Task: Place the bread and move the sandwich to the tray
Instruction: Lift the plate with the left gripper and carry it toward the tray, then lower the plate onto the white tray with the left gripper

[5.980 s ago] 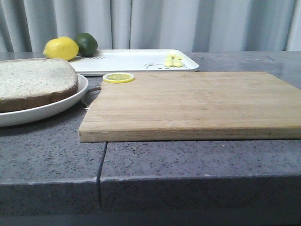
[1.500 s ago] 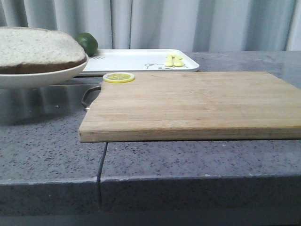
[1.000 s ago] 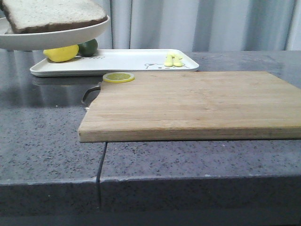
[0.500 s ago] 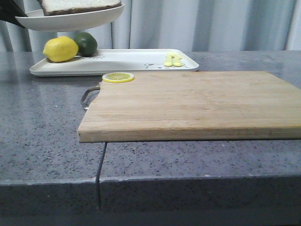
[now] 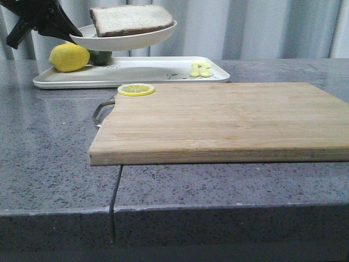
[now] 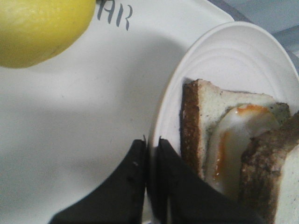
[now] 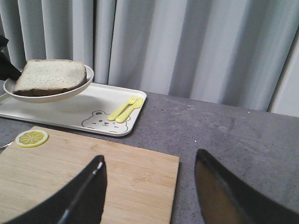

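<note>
The sandwich [image 5: 131, 19] lies on a round white plate [image 5: 122, 39], held in the air above the left part of the white tray [image 5: 158, 68]. The thick bread [image 6: 275, 163] lies askew on the thinner slice with the fried egg [image 6: 233, 135]. My left gripper [image 6: 150, 142] is shut on the plate's rim [image 6: 233, 60], over the tray [image 6: 70, 121]. In the front view the left gripper [image 5: 73, 37] reaches in from the upper left. My right gripper [image 7: 149, 168] is open and empty above the wooden board [image 7: 93, 177]. The right wrist view also shows the plate [image 7: 46, 97].
A lemon [image 5: 69, 57] and a lime [image 5: 101, 56] sit on the tray's left end, under and beside the plate. A yellow fork and knife [image 5: 200, 69] lie at its right end. A lemon slice [image 5: 136, 89] lies on the wooden board [image 5: 229, 120].
The plate with the sandwich has been lifted off the table at the left, carried up and back, and now sits further right and a little lower, over the tray.
</note>
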You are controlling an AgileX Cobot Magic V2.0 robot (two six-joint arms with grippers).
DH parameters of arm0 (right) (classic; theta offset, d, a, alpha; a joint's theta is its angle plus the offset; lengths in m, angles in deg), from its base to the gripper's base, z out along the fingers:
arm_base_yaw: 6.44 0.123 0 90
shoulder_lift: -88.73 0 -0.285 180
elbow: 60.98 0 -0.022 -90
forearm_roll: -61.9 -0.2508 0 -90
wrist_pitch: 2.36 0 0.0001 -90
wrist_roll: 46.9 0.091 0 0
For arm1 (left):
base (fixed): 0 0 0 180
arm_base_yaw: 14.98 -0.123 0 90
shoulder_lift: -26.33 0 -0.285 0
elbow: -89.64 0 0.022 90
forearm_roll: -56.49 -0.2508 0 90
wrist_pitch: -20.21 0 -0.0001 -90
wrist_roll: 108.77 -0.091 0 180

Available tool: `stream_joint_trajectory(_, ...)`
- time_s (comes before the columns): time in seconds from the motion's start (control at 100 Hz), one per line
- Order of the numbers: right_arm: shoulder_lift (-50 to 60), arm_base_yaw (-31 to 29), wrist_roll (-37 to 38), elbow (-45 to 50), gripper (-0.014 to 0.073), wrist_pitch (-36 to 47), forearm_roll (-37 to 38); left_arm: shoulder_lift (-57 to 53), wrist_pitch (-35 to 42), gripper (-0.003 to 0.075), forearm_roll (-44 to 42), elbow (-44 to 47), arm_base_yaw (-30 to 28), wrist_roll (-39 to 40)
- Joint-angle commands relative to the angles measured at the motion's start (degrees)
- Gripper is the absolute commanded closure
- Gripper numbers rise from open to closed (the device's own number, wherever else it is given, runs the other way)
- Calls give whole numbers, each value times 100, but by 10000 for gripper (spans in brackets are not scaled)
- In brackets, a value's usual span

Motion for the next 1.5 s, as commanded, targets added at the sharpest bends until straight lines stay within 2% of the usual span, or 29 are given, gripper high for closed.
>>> stream_joint_trajectory(0.0, -51, -41, -33, -138, 169, 489, 47, -172, 171, 739, 446, -472, 40, 197)
stream_joint_trajectory(0.26, -51, -41, -33, -138, 169, 489, 47, 282, 255, 739, 402, -904, 176, 417)
stream_joint_trajectory(0.55, -51, -41, -33, -138, 169, 461, 47, 383, 619, 739, 76, -915, 254, 590)
stream_joint_trajectory(1.49, -51, -41, -33, -138, 169, 452, 47, 398, 618, 740, -380, -915, 268, 1017)
